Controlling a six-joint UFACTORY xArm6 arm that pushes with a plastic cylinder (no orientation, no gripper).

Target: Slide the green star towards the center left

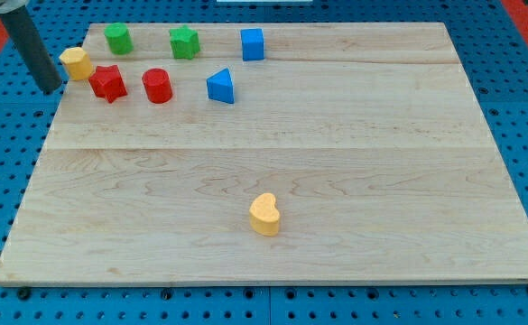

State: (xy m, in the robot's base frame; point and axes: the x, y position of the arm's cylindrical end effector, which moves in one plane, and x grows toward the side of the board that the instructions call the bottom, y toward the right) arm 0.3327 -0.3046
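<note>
The green star (184, 41) lies near the board's top edge, left of middle. My tip (52, 90) is at the board's far left edge, just left of and below a yellow block (76, 62). The tip is well to the left of the green star, with a green cylinder-like block (118, 39) and a red star (107, 83) between them. The rod rises from the tip to the view's top left.
A red cylinder (157, 86) sits below and left of the green star. A blue cube (253, 43) is to the star's right, a blue triangle (221, 87) below right. A yellow heart (264, 215) lies near the bottom centre. The wooden board (336, 162) rests on a blue pegboard.
</note>
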